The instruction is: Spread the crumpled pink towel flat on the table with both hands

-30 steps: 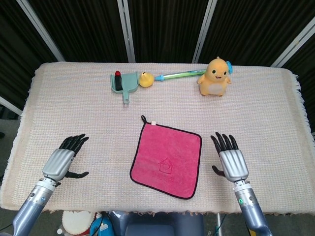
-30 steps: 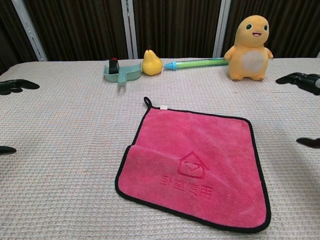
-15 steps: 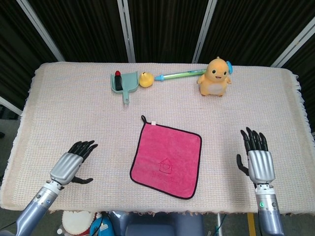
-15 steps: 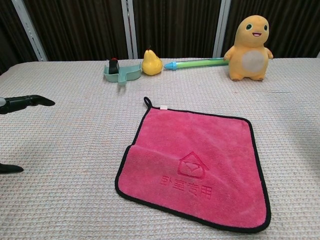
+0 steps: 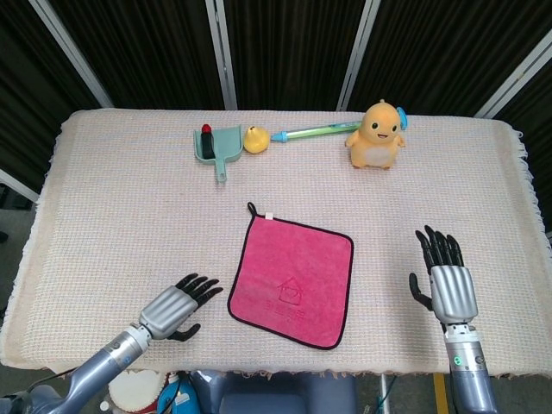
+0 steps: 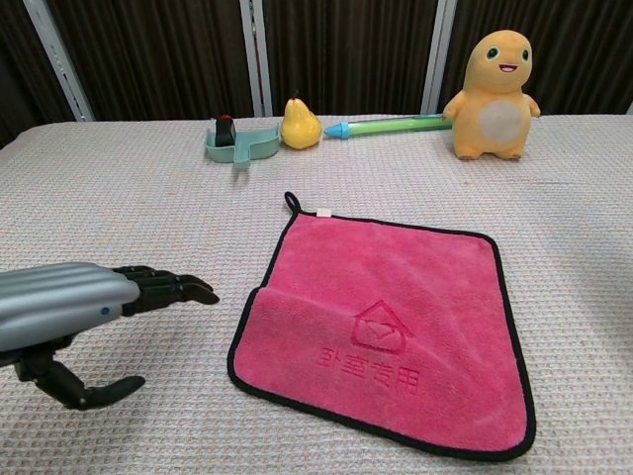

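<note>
The pink towel [image 5: 292, 280] with a black hem lies spread out in the middle of the table, with a small raised crease near its left edge [image 6: 381, 332]. My left hand [image 5: 175, 307] hovers open just left of the towel's near left corner, fingers pointing toward it, not touching; the chest view shows the same left hand [image 6: 74, 317] at the lower left. My right hand [image 5: 447, 279] is open, fingers straight and pointing away from me, well to the right of the towel. It does not show in the chest view.
Along the far side stand a teal dustpan [image 5: 216, 145] with a red-topped item, a yellow pear toy [image 5: 254, 139], a green-and-blue bubble wand and an orange plush figure [image 5: 377, 135]. A beige woven cloth [image 5: 112, 198] covers the table.
My left hand has moved right and nearer, closing in on the towel's left edge. My right hand moved right and back, then stayed nearly still. The towel has not moved.
</note>
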